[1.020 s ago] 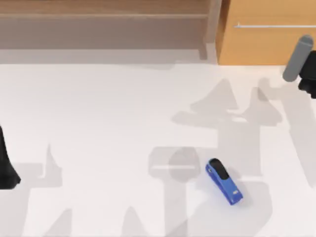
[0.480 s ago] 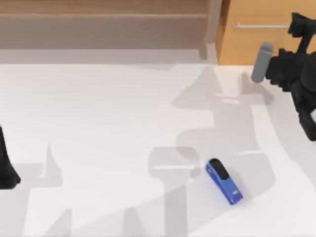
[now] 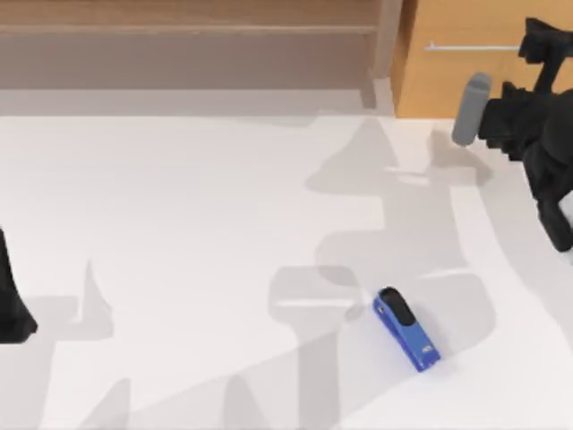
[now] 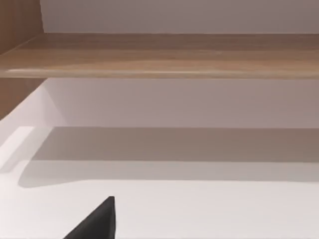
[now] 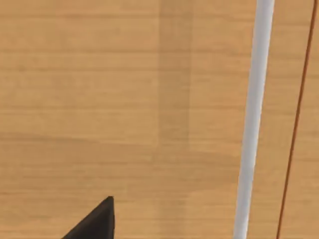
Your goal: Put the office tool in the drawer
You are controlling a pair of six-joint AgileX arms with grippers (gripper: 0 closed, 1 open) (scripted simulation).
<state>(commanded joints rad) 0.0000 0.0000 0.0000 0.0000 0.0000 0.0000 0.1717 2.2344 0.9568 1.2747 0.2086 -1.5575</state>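
Right arm lined up on the drawer front, drawer not yet open.

My right gripper sits at the upper right of the top frame, close against the tan drawer, near the right end of its silver bar handle; in the right wrist view the handle runs close ahead. I cannot tell how far the jaws stand apart. To do this well I judge I should centre the jaws squarely across the bar, close firmly, then pull straight out without twisting. The stapler lies loose on the counter, lower right of centre, well apart from the drawer. My left arm is parked at the left edge.
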